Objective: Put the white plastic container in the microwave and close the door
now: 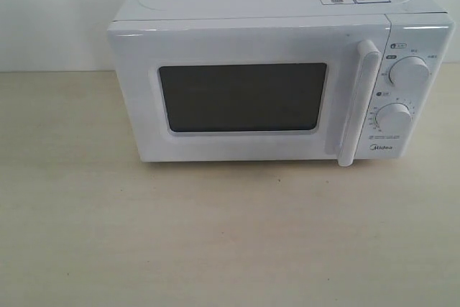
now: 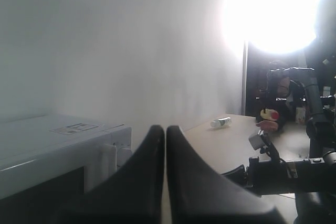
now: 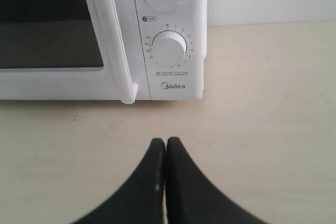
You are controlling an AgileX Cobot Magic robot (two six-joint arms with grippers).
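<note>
The white microwave (image 1: 277, 70) stands at the back of the pale wooden table (image 1: 215, 235), its door (image 1: 244, 98) shut flat, with the dark window and the vertical bar handle (image 1: 357, 102) beside two round dials (image 1: 410, 73). The white plastic container shows in no view. My left gripper (image 2: 166, 129) is shut with nothing in it, raised beside the microwave (image 2: 58, 145) near its top. Low over the table, my right gripper (image 3: 166, 142) is shut and empty, in front of the microwave's (image 3: 105, 35) dial panel (image 3: 169, 48). Neither gripper appears in the exterior view.
A small clear bottle (image 2: 220, 122) lies on the far part of the table in the left wrist view, with a red and yellow toy (image 2: 270, 115) near it. The other black arm (image 2: 294, 174) reaches in at that side. A bright lamp (image 2: 286, 9) glares behind.
</note>
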